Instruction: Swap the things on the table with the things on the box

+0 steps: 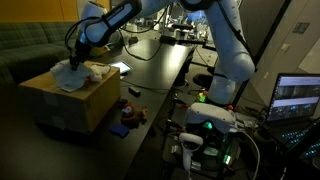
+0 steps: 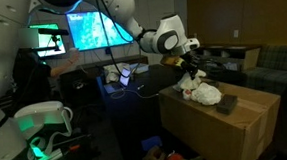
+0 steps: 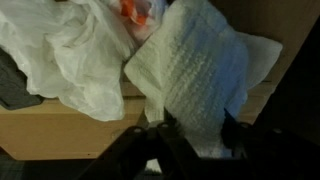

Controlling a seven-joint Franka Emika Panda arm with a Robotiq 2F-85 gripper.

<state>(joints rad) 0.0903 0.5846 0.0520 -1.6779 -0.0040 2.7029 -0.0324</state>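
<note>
1. The box (image 1: 75, 100) stands on the black table (image 1: 150, 65)
2. A white towel (image 3: 195, 70) and a crumpled white bag (image 3: 70, 50) lie on the box's top
3. The gripper (image 1: 73, 58) hovers over the box with the towel's edge between its jaws; I cannot tell whether they clench it

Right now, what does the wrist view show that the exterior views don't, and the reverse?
Wrist only: the knobbly weave of the white towel, and an orange scrap behind crumpled thin white material.
Exterior only: the black table, a lit monitor, a laptop and the robot arm's reach.
Both: the gripper over the white heap on the tan box.
</note>
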